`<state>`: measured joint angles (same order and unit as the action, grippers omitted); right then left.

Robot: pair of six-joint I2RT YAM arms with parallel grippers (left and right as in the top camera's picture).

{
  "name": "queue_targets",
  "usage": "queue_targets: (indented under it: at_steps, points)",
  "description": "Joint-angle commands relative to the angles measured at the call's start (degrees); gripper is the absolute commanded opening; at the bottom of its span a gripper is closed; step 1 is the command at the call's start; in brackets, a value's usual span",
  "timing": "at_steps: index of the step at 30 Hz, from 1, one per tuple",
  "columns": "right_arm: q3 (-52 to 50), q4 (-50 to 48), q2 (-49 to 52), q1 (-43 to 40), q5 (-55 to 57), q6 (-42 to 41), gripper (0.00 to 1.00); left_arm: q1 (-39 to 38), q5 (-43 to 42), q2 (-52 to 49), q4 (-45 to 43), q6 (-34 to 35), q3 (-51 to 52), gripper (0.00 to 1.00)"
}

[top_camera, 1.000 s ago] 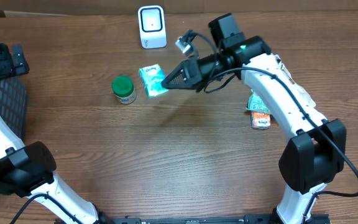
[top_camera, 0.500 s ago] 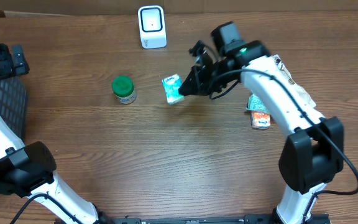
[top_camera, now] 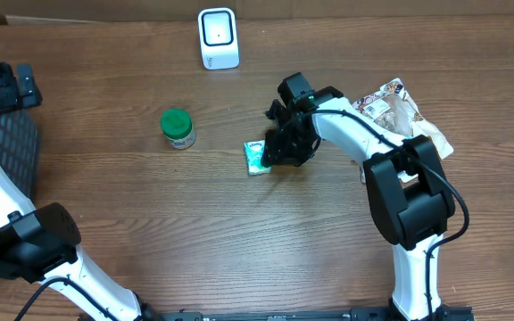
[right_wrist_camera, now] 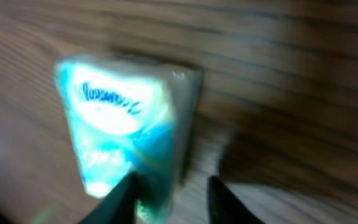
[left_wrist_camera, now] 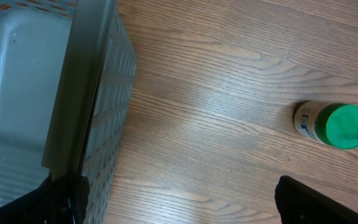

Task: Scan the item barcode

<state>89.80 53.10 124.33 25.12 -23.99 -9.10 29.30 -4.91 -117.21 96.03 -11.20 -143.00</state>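
**Secure the pack before presenting it**

The tissue pack (top_camera: 256, 158) lies near table centre, with the right gripper (top_camera: 272, 153) at its 3 o'clock edge. Blur hides whether the fingers pinch it. Best to grip squarely, then face the barcode toward the scanner (top_camera: 218, 37) at 11 o'clock.

The right arm (top_camera: 357, 134) bends forward and low, the right gripper (top_camera: 269, 153) with jaws slightly parted. The left gripper (left_wrist_camera: 191, 202) hangs wide open.

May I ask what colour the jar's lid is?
Green. The lid shows best in the left wrist view.
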Motion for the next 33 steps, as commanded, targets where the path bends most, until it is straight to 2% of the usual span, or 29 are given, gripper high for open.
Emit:
queue_targets:
  at_steps: [1,6,9,19,33]
  points:
    - [3.0,2.2,-1.1,-2.0,2.3,-1.5,0.44,0.3,0.0,1.4,-0.1,-1.2,-1.1,1.00]
    - [4.5,7.7,-1.1,-4.3,-2.8,-15.0,0.44,0.3,0.0,1.4,-0.1,-1.2,-1.1,1.00]
    - [4.1,7.3,-1.0,-4.1,-6.3,-17.7,0.44,0.3,0.0,1.4,-0.1,-1.2,-1.1,1.00]
    - [2.4,4.4,-0.9,0.0,-2.1,-20.5,0.43,0.3,0.0,1.4,-0.1,-1.2,-1.1,1.00]
    - [-3.9,-3.8,-0.8,0.3,-2.5,-22.7,0.34,0.3,0.0,1.4,-0.1,-1.2,-1.1,1.00]
